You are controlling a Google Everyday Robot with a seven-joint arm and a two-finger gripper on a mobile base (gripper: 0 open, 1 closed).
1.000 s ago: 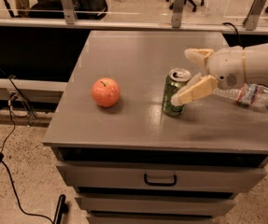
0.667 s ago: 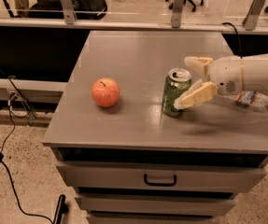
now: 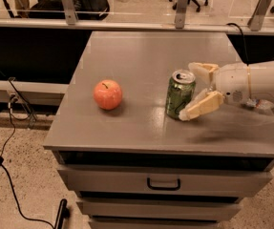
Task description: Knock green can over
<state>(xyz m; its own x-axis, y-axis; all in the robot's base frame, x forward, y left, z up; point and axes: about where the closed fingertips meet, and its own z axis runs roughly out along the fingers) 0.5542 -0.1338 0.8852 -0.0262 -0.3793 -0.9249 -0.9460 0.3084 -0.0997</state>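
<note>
Green can [image 3: 179,93] is standing upright on the grey cabinet top [image 3: 141,56], a bit right of the middle, with an apple [image 3: 108,94] well off to its left. The gripper [image 3: 190,92] comes in from the right with fingers spread wide, one by the can's rim, the other low by its base, maybe touching it, hard to say.

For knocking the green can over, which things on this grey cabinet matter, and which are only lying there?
Belonging to the job: small green aluminium can, upright; white two-finger gripper, open, at the can's right side.
Lying about: round orange-red apple, left of the can; clear plastic bottle, mostly hidden, far right.
</note>
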